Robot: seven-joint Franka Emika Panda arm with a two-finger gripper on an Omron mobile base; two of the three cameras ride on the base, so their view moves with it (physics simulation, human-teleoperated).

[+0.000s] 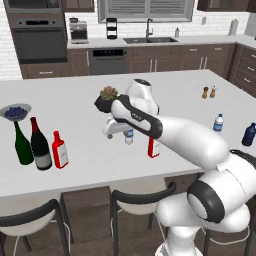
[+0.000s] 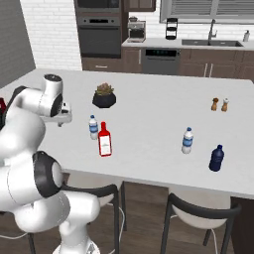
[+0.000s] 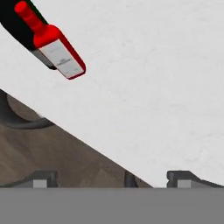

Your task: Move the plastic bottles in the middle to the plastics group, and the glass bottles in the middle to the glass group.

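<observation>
Gripper (image 3: pixel 111 177) wide open, empty, above the island counter (image 1: pixel 165 85) near its front edge. One red bottle (image 1: pixel 59 150) already stands by the wine bottles (image 1: pixel 40 146) at the front-left. Next: second red bottle (image 2: pixel 104 140) mid-counter, beside the small water bottle (image 2: pixel 93 127). Approach from above, grip its flat sides.

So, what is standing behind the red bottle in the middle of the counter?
Behind the red bottle stands a small clear water bottle, and farther back a potted succulent. The water bottle's base is partly covered.

White brick wall (image 2: pixel 49 30), dark wood cabinets (image 1: pixel 165 57), wall oven (image 1: pixel 40 37), window (image 1: pixel 145 9), black stools (image 1: pixel 142 200).
</observation>
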